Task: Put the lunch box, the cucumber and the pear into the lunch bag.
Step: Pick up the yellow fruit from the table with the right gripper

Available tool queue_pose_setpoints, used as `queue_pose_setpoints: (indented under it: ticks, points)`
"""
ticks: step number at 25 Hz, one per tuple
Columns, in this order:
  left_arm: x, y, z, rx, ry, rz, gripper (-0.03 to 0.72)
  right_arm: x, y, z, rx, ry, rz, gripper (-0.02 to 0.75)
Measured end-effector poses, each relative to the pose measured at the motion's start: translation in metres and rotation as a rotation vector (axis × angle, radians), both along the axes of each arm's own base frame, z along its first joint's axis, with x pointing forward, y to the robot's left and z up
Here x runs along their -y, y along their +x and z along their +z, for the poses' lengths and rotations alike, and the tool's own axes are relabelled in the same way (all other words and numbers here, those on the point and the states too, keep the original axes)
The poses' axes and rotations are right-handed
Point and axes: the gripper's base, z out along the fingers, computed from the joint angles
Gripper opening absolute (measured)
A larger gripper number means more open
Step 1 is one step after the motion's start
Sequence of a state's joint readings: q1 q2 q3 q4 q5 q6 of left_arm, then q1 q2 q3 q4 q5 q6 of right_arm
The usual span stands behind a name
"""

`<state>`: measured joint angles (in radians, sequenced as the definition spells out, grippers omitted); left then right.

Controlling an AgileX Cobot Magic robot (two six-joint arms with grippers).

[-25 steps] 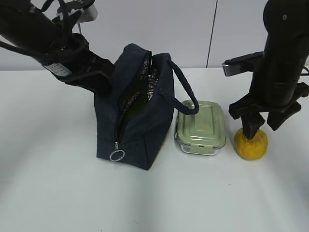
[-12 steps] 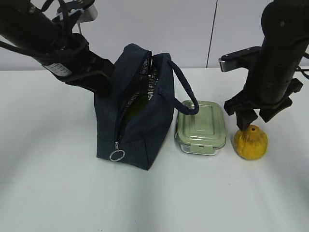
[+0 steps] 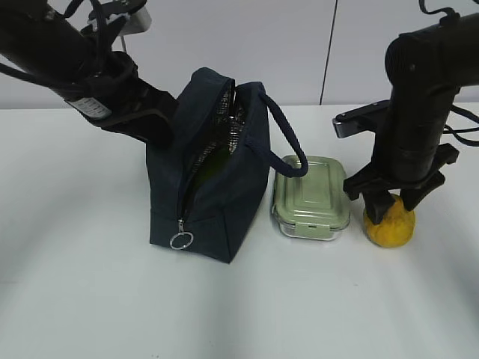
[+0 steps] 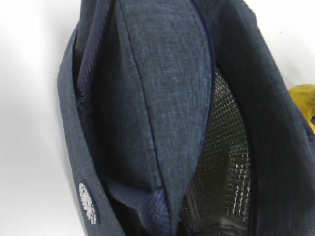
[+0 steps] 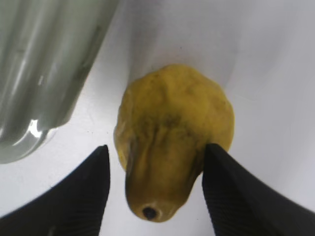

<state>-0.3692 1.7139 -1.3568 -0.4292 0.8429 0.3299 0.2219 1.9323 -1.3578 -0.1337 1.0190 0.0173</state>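
Seen on a white tabletop (image 3: pixel 75 299): a dark navy fabric lunch bag (image 3: pixel 213 194), boxy, standing upright with its zipper undone and the mouth gaping to show quilted silvery lining (image 4: pixel 224 167). Hanging at the bag's lower front edge, a metal ring pull (image 3: pixel 180 241). Looping off the top toward the right, a padded handle (image 3: pixel 288 134), its end draped over the neighbouring container. Visible as a green sliver deep in the opening, a long dark green cucumber (image 3: pixel 213 161), already inside.

Just right of the bag, nearly touching it: a rectangular lunch box (image 3: pixel 310 197) with rounded corners, pale sage-green clip lid and clear base, flat on the table.

Further right, close beside the box: a squat, lumpy yellow-orange pear (image 3: pixel 389 223), neck tilted toward the wrist camera. Poised over it, the right gripper (image 5: pixel 155 184), black fingers (image 5: pixel 81 191) spread wide, one on each side of the fruit; the right-hand finger appears to brush the skin, the other stands clear, so not clamped.

At the bag's upper left rim, the left arm (image 3: pixel 90 82), pressed against the fabric. Left gripper itself visible against the bag in the exterior view and out of frame at the wrist; fingers closed together, apparently pinching the rim, though contact cannot be confirmed.
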Motion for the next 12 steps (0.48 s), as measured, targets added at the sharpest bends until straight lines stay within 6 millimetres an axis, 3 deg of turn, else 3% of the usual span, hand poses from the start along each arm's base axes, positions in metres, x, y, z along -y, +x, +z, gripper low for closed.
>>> queue_pose_setpoints:
  ticks: [4,9,12]
  points:
    - [0.0,0.0,0.0,0.002,0.0,0.001,0.003,0.004,0.001,0.0,0.006,-0.043,0.018,0.213]
    - [0.0,0.0,0.0,0.002,0.0,0.002,0.003,0.006,0.0,0.006,0.024,-0.073,0.001,0.183]
    - [0.0,0.0,0.0,0.003,0.002,0.001,0.003,0.007,-0.003,0.03,0.081,-0.053,-0.001,0.183]
